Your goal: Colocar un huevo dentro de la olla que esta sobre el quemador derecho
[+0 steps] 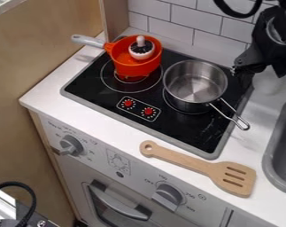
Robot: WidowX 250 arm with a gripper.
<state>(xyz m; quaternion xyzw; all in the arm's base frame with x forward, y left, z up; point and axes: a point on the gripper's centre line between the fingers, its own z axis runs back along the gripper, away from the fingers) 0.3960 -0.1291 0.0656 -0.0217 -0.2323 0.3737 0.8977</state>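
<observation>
Well, shiny round steel pot [195, 84], looped wire handle [244, 126]; black fingers [249, 61] wide apart.

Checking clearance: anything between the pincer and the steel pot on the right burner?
Nothing visible in the way. The pincer hangs right of the steel pot in the picture; the pot's handle points lower right, off that line.

From my station I see the pot [181, 98] on the right burner [191, 112], the pan [137, 69] holding a small item [141, 49] on the left one, the spatula [195, 164] before them, the sink [271, 170] rightward.
</observation>
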